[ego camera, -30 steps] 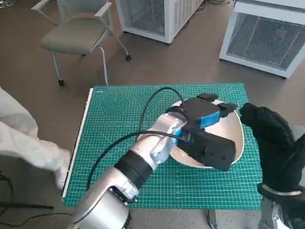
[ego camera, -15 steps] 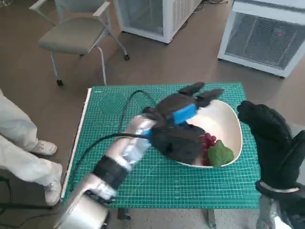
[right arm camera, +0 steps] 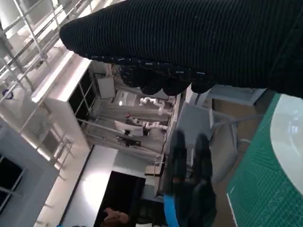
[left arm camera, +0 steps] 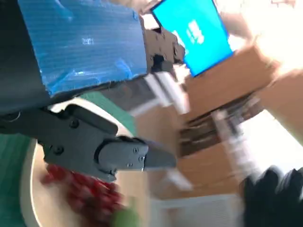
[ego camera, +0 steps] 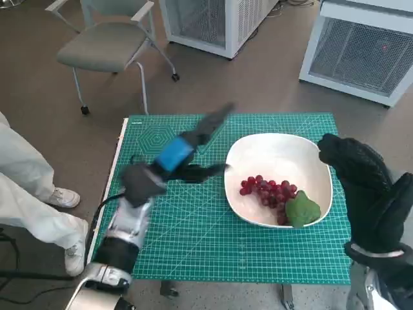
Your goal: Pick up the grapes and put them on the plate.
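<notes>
Your black left hand with the blue tape across its back (ego camera: 177, 158) hangs over the green gridded cutting mat (ego camera: 193, 239), beside the white shallow plate (ego camera: 274, 155). Its fingers are spread and hold nothing. In the head view the hand is motion-smeared, so you cannot make out its fingertips cleanly. Your right hand in the black knitted glove (ego camera: 361, 187) stands at the plate's right edge, also holding nothing; its wrist is cut off by the picture's edge.

The bunch of red grapes with a green leaf (ego camera: 274, 194) lies on the plate, toward its near right side. In the left wrist view the grapes (left arm camera: 80, 191) are blurred and partly hidden behind the fingers (left arm camera: 118, 156). A bright blue screen (left arm camera: 194, 33) there carries white marks you cannot read.
</notes>
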{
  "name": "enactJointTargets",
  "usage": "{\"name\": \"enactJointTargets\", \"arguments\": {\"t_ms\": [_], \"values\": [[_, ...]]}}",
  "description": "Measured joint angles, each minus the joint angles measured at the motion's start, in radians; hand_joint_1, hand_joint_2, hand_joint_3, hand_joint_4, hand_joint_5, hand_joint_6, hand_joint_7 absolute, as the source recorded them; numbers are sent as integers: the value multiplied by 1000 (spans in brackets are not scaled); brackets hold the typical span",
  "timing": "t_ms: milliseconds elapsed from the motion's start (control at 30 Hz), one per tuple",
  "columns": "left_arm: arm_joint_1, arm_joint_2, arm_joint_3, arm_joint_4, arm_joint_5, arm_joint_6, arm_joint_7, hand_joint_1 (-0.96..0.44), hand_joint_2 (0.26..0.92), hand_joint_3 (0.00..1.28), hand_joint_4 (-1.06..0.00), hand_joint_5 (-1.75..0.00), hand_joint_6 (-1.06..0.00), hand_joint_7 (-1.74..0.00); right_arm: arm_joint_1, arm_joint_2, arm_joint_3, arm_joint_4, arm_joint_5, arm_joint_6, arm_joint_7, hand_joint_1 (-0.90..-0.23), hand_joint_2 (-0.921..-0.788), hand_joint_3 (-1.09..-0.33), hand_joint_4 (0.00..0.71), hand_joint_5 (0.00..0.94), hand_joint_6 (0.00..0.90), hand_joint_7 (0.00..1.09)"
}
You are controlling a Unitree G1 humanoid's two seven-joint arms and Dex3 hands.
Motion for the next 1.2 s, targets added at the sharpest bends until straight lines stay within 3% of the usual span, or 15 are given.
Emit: {"name": "enactJointTargets", "arguments": {"t_ms": [133, 333, 700, 1200], "values": [[43, -20, 81, -3, -121, 11, -78, -536, 921, 127, -21, -7, -188, -33, -5, -5, -1, 5, 0, 4, 5, -512, -921, -554, 342, 404, 196, 873], [96, -21, 116, -13, -146, 15, -105, -447, 921, 62, -73, -21, -224, -29, -13, -11, -7, 16, 2, 6, 15, -513, -921, -554, 343, 405, 198, 870], [140, -19, 121, -63, -136, 1, -120, -362, 921, 30, -145, -28, -264, -24, -22, -16, -11, 33, 2, 6, 26, -512, -921, -553, 349, 412, 201, 865], [160, -37, 126, -94, -143, 3, -128, -355, 921, 28, -132, -4, -282, -15, -30, -16, -7, 38, 2, 6, 37, -514, -921, -554, 342, 423, 205, 870]]}}
